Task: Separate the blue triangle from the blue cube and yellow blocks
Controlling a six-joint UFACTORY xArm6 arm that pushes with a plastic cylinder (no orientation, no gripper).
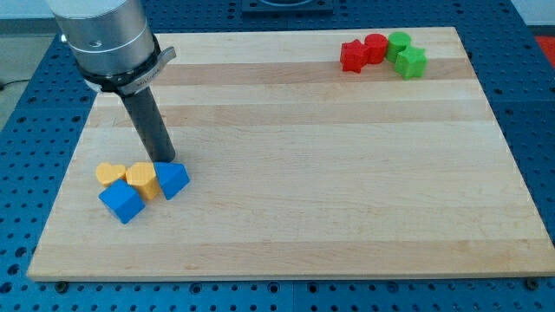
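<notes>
**Blue and yellow huddle at the worktop's lower left**

Blue triangle (173, 179) sits at the right end of a tight cluster near the wooden worktop's (329, 173) lower-left corner. Touching it at its 9 o'clock is a yellow block (142, 179), hexagonal in shape; a second yellow block (109, 174), heart-like, lies just beyond, again at 9 o'clock. The blue cube (121, 202) sits at about 7 o'clock from the triangle, pressed against both yellow pieces.

My tip (163, 161) comes down at roughly 11 o'clock of the blue triangle — right at its back edge, apparently touching, and just above the nearer yellow block. This tool is a plain dark rod with nothing that opens or closes, so it grips nothing.

Well apart, toward 1 o'clock at the worktop's far right corner, a second cluster — two red blocks (354, 55) (375, 46) and two green blocks (399, 42) (412, 61) — sits packed together, the red pair on the view's left.
</notes>
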